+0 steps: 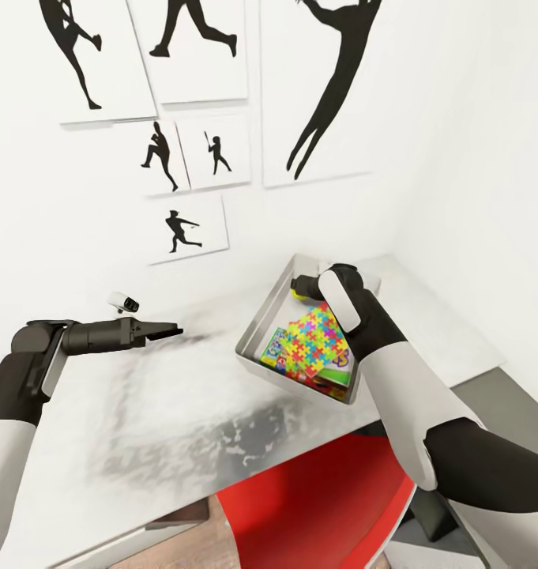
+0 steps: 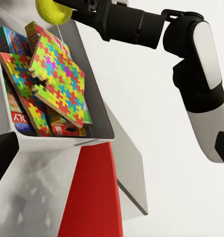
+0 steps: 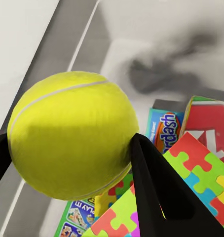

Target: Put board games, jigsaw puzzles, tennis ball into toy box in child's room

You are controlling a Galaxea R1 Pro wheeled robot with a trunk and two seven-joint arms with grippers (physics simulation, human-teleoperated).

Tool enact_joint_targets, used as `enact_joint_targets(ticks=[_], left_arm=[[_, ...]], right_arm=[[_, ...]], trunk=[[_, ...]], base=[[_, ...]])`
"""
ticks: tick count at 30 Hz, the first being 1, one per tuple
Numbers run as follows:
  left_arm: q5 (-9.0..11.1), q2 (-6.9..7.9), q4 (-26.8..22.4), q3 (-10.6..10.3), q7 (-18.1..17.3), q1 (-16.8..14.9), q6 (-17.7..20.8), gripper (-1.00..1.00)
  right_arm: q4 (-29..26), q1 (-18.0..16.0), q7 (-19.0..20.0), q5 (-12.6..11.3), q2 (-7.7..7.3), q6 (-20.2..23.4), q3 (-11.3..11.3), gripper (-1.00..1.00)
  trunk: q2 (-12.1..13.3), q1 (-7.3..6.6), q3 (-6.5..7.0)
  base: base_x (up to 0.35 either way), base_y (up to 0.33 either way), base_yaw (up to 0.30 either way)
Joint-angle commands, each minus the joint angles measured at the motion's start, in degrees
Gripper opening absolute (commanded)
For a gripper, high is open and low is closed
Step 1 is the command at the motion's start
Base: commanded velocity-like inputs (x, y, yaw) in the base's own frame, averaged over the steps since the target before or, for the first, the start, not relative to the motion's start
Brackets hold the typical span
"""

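The light-grey toy box (image 1: 257, 319) sits on the pale speckled table (image 1: 166, 403) by the wall. A jigsaw puzzle (image 1: 320, 341) lies on top inside it, over a second puzzle (image 2: 20, 86). Board games lie under and beside them: a blue one (image 3: 165, 129), a red one (image 3: 210, 126) and the Monopoly box (image 2: 19, 117). My right gripper (image 1: 301, 286) hangs over the box's far end, shut on the yellow tennis ball (image 3: 72, 133), with its fingers (image 3: 159, 192) on either side. My left gripper (image 1: 167, 333) hovers open over the table left of the box, holding nothing.
A red chair (image 1: 316, 506) stands under the table's front edge. A small white camera is mounted on my left arm. Black baseball-player silhouettes (image 1: 336, 87) hang on the white wall. A lower dark-grey section (image 1: 513, 395) joins the table at the right.
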Motion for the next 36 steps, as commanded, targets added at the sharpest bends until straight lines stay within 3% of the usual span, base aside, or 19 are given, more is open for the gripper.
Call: enact_joint_targets(ticks=[1, 30, 31, 36], left_arm=[[0.0, 0.03, 0.0, 0.0, -0.2, 0.0, 0.6, 1.0], [0.0, 0.05, 0.0, 0.0, -0.2, 0.0, 0.6, 1.0], [0.0, 0.05, 0.0, 0.0, -0.2, 0.0, 0.6, 1.0], [0.0, 0.05, -0.1, 0.0, -0.2, 0.0, 0.6, 1.0]], right_arm=[[0.0, -0.1, -0.8, -0.8, -0.02, -0.1, 0.1, -1.0], [0.1, -2.0, -0.8, -0.8, -0.09, 0.1, 0.1, -1.0], [0.1, -2.0, -0.8, -0.8, -0.09, 0.1, 0.1, 1.0], [0.1, -2.0, -0.8, -0.8, -0.13, 0.1, 0.2, 1.0]], trunk=[[-0.1, 0.03, -0.19], [-0.1, 0.03, -2.4], [-0.1, 0.03, -2.41], [-0.1, 0.03, -2.41]], base=[[0.0, 0.0, 0.0], [0.0, 0.0, 0.0], [0.0, 0.0, 0.0], [0.0, 0.0, 0.0]])
